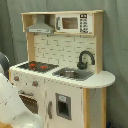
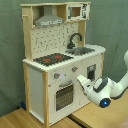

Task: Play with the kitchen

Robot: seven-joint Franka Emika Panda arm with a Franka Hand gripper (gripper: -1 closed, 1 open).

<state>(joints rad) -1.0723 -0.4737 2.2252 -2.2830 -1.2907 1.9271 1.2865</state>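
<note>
Against a grey-green curtain backdrop stands the kitchen (image 1: 62, 70), a tall toy unit of light wood and white panels, seen from opposite sides in both exterior views. It rests on a wooden tabletop (image 2: 15, 120), close to that tabletop's rear edge in the second exterior view.

Along the top shelf sit a grey hood (image 2: 49, 20) and a microwave (image 1: 74, 23) with a white door and dark button panel. Below them runs a white tiled back wall. On the counter, the black stovetop (image 1: 36, 65) with its red rings lies beside the sink (image 1: 71, 74), and a black curved faucet (image 1: 85, 59) rises at the sink's back edge. The counter ends in a rounded white wing on the sink side.

On the front face, two knobs (image 2: 57, 76) sit above the oven door (image 2: 64, 96), which appears closed. A cupboard door with a dark dispenser panel (image 1: 63, 106) stands next to it.

The white robot arm reaches toward the front of the unit from the second exterior view's right. Its tool (image 2: 80, 80) is just at the cabinet front, near the knobs and the oven door's upper corner; I cannot tell whether its fingers are apart or together, nor whether it touches the panel.
</note>
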